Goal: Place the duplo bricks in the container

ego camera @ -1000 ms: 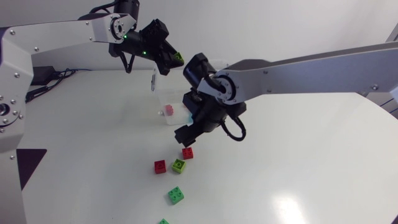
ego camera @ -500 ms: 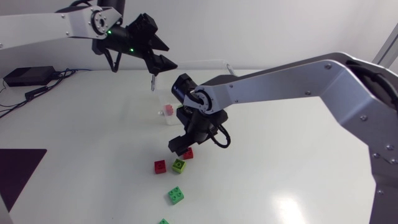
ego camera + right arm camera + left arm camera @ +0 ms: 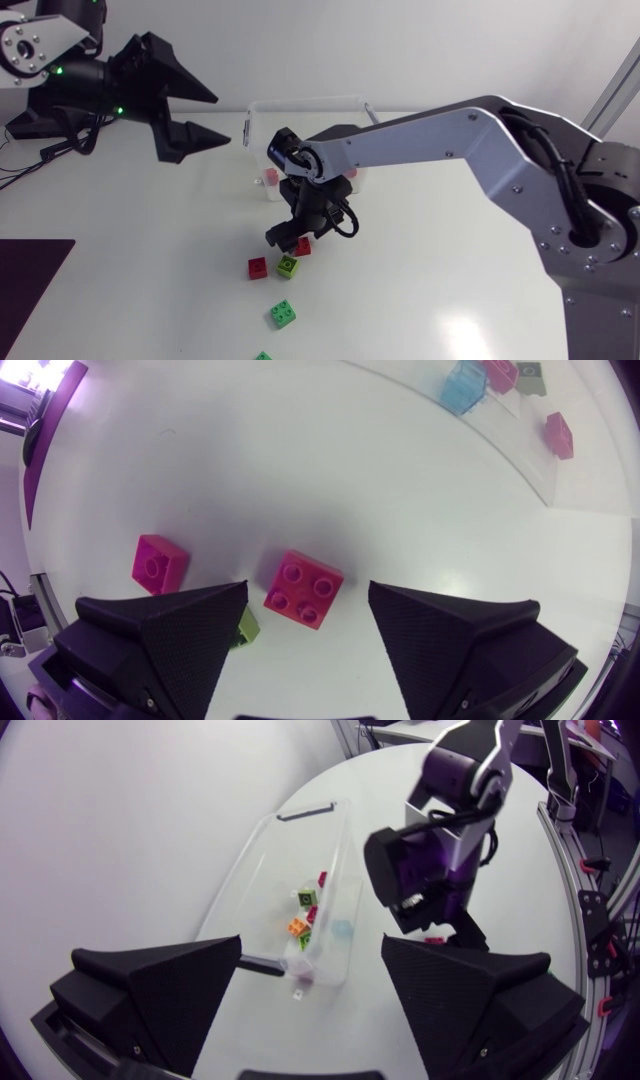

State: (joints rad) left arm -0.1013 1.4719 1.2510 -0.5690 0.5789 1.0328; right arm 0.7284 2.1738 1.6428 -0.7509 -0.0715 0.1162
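Right now the white round table [image 3: 470, 250] fills most of what I can see, glossy enough to throw back a soft patch of light near its front. Toward the back sits the clear container [image 3: 300, 101], a long see-through tub. A few bricks lie in it: an orange brick [image 3: 297, 927], a light blue brick [image 3: 343, 928] and a pink brick [image 3: 270, 177] close to the wall nearest me. There are others in there too small to sort out.

The right arm comes in from the right and bends down just in front of the tub. The right gripper [image 3: 286, 238] hangs low over the tabletop with its fingers spread. A red brick [image 3: 304, 590] lies flat on the table between them, studs up, and neither finger touches it as far as I can see.

Just beside it on the table are a second red brick [image 3: 258, 267] and a lime brick [image 3: 288, 266], which one finger half hides in the wrist view. A green brick [image 3: 283, 314] lies further forward, apart from those, and another green piece [image 3: 262, 356] sits right at the front edge of what I can see.

The left gripper [image 3: 220, 120] is held up in the air to the left of the tub, fingers wide apart with nothing between them.
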